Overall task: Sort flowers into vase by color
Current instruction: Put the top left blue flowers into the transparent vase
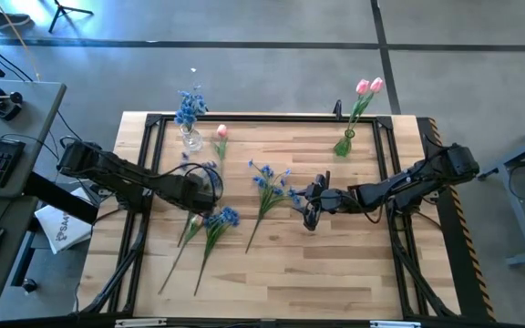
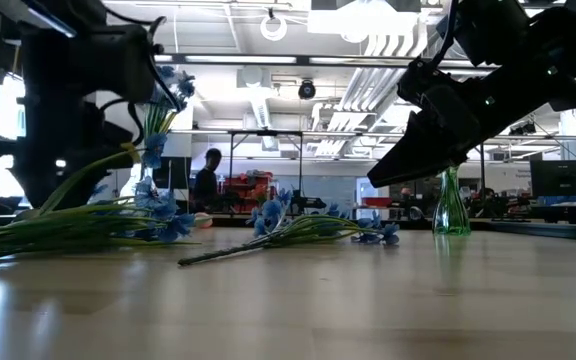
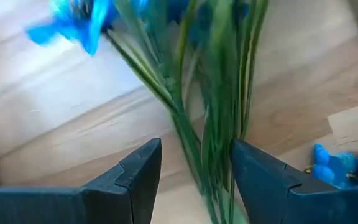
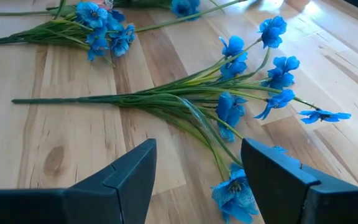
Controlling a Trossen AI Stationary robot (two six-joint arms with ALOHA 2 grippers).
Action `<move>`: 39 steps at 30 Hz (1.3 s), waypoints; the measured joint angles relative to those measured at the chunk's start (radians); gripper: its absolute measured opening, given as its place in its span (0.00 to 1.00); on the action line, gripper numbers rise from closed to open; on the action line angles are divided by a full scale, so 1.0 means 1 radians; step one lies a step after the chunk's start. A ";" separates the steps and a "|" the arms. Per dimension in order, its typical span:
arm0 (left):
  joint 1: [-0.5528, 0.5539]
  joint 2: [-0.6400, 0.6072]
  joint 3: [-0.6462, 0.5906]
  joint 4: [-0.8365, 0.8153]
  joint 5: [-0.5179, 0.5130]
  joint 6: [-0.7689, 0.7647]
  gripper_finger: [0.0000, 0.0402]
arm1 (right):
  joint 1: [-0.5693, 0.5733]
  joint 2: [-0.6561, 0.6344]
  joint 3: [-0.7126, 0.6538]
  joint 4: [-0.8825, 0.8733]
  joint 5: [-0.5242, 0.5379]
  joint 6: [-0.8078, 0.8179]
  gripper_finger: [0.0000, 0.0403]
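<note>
Left of the tabletop's [image 1: 335,282] centre, the left gripper [image 3: 194,171] has its fingers around a blue flower's stems [image 3: 213,143], not clearly clamped; the right gripper [image 4: 197,171] hovers, fingers spread, over another blue spray [image 4: 229,102]; next, I judge, close and lift toward the far clear vase [image 1: 190,138].

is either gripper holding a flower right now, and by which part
The left gripper straddles green stems of a blue-blossomed flower with jaws apart; a grip cannot be told. The right gripper is open above another blue flower spray, holding nothing.
</note>
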 joint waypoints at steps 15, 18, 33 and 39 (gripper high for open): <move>0.054 -0.002 -0.058 0.113 -0.043 0.087 0.23 | 0.000 0.000 0.000 0.000 0.001 0.000 0.58; 0.074 -0.004 -0.059 0.117 -0.080 0.140 0.07 | 0.000 0.000 0.000 0.000 0.001 0.000 0.58; -0.054 -0.433 -0.063 0.218 -0.591 0.307 0.01 | 0.000 0.000 0.000 0.000 0.011 0.003 0.58; -0.140 -0.529 -0.061 0.321 -0.670 0.427 0.00 | 0.000 0.000 0.000 0.000 0.011 0.003 0.58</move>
